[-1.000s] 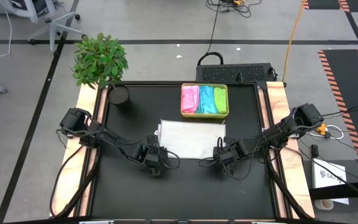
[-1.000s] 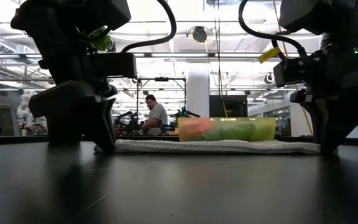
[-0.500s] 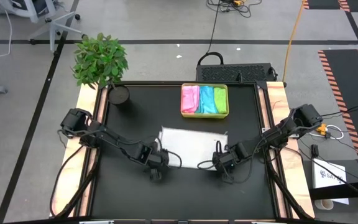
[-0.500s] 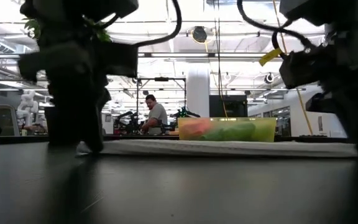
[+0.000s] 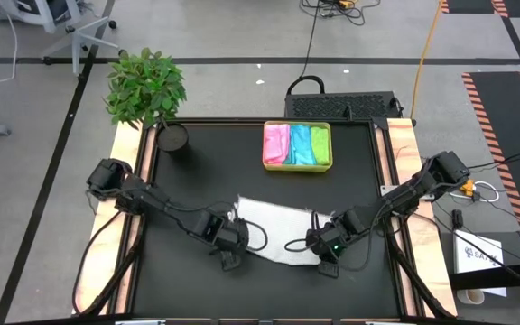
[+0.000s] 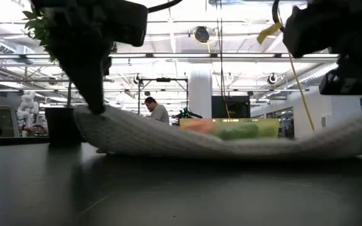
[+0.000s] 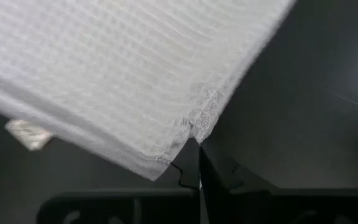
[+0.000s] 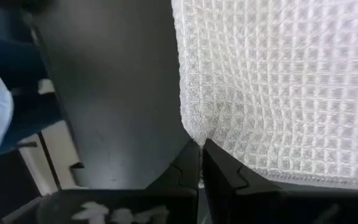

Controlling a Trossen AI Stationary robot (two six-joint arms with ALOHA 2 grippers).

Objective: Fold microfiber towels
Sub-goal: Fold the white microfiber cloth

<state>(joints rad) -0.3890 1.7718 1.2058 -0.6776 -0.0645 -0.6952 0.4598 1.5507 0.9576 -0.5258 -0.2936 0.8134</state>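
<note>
Black surface (image 5: 188, 181) from above; each end effector, left (image 5: 231, 262) and right (image 5: 326, 267), pinches a white towel (image 5: 273, 230) corner; low view shows its edge lifted.

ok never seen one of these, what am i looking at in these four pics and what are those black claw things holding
It is a robot with two dark arms working at a black table. One picture looks straight down from above, one sits at table-top height looking across into the room, and the other two come from cameras on each arm's wrist.

Each arm ends in a two-finger claw. The left gripper and the right gripper are both shut on near corners of the same white towel. The wrist pictures show each corner pinched between the dark fingers. In the low picture both corners are raised while the towel's middle sags to the table.

At the table's far side, a yellow-green tray holds a pink towel, a teal towel and a lime green towel. A potted plant stands at the far left corner.
</note>
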